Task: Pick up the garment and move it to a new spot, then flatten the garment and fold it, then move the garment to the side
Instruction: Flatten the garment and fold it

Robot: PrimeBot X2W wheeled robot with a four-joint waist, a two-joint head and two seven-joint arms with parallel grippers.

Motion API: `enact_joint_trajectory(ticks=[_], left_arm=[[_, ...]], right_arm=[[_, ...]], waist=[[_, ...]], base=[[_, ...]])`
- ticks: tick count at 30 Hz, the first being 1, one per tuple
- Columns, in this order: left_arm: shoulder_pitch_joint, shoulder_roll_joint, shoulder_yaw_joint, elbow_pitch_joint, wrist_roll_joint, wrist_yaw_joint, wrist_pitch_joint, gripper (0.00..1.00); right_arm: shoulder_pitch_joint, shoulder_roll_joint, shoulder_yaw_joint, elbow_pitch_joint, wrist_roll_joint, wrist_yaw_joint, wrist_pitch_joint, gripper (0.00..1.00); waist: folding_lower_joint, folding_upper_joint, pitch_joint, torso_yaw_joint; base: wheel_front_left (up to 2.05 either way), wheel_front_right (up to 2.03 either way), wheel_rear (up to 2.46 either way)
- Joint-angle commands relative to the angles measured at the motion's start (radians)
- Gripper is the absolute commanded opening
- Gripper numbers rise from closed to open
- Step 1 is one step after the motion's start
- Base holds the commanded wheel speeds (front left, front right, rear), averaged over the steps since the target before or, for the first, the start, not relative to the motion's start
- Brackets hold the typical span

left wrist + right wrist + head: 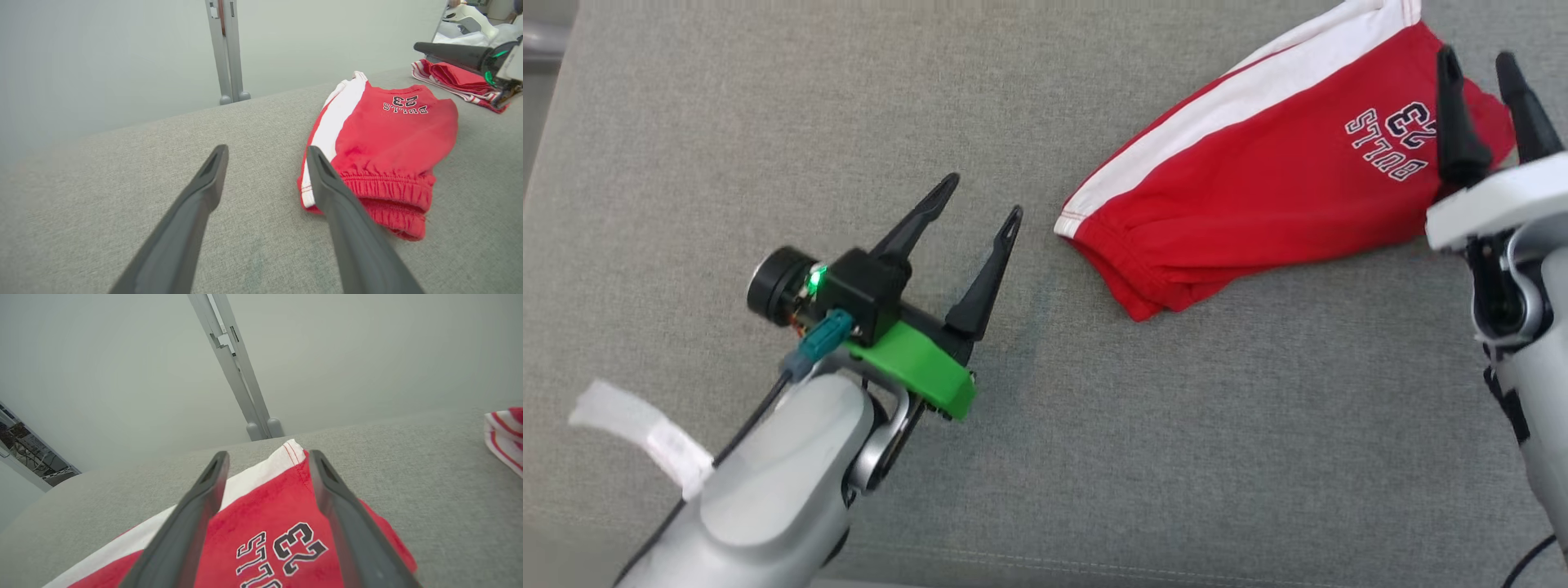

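The garment (pixel 1258 188) is a pair of red shorts with a white side stripe and dark lettering, lying folded on the grey cloth surface at the upper right of the head view. My left gripper (pixel 984 198) hovers open to its left, a short gap from the elastic waistband (pixel 388 196), with nothing between its fingers. My right gripper (pixel 1478 65) stands open above the lettered end of the garment (pixel 261 522), fingers apart and empty. The left wrist view shows the garment (pixel 392 134) just right of my left gripper (pixel 267 153).
A second folded red and white striped cloth (pixel 453 79) lies farther along the grey surface (pixel 768 122), beyond the shorts; its edge (pixel 504 433) shows in the right wrist view. A grey post (pixel 226 49) stands behind the surface. A white tag (pixel 645 433) hangs off my left forearm.
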Motion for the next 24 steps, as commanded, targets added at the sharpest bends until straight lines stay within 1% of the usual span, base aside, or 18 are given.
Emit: enact_joint_trajectory(ticks=[1, 4, 7, 10, 13, 17, 21, 24], left_arm=[[0.062, -0.007, 0.036, -0.029, 0.037, 0.03, -0.003, 1.0], [0.176, -0.02, 0.124, -0.099, 0.105, 0.08, -0.003, 1.0], [0.28, -0.043, 0.195, -0.168, 0.179, 0.119, -0.003, 1.0], [0.361, -0.069, 0.249, -0.219, 0.242, 0.148, -0.003, 1.0], [0.431, -0.107, 0.299, -0.263, 0.295, 0.165, -0.003, 1.0], [0.501, -0.162, 0.338, -0.29, 0.347, 0.154, -0.002, 1.0], [0.543, -0.213, 0.356, -0.282, 0.378, 0.121, -0.002, 1.0], [0.555, -0.242, 0.362, -0.269, 0.407, 0.093, -0.002, 1.0]], right_arm=[[0.04, -0.009, 0.02, -0.007, 0.019, 0.0, -0.022, 1.0], [0.106, -0.029, 0.061, -0.018, 0.047, 0.0, -0.051, 1.0], [0.16, -0.043, 0.086, -0.03, 0.071, 0.0, -0.065, 1.0], [0.202, -0.062, 0.099, -0.043, 0.08, 0.0, -0.071, 1.0], [0.235, -0.081, 0.086, -0.058, 0.067, 0.0, -0.071, 1.0], [0.264, -0.103, 0.052, -0.062, 0.048, 0.0, -0.07, 1.0], [0.249, -0.133, 0.033, -0.04, 0.014, 0.0, -0.071, 1.0], [0.217, -0.174, 0.042, 0.002, -0.012, 0.0, -0.071, 1.0]], waist=[[0.0, 0.0, -0.062, -0.036], [0.0, 0.0, -0.099, -0.051], [0.0, 0.0, -0.125, -0.055], [0.0, 0.0, -0.144, -0.048], [0.0, 0.0, -0.155, -0.03], [0.0, 0.0, -0.155, 0.009], [0.0, 0.0, -0.142, 0.055], [0.0, 0.0, -0.127, 0.091]], base=[[0.0, 0.0, 0.0], [0.0, 0.0, 0.0], [0.0, 0.0, 0.0], [0.0, 0.0, 0.0], [0.0, 0.0, 0.0], [0.0, 0.0, 0.0], [0.0, 0.0, 0.0], [0.0, 0.0, 0.0]])
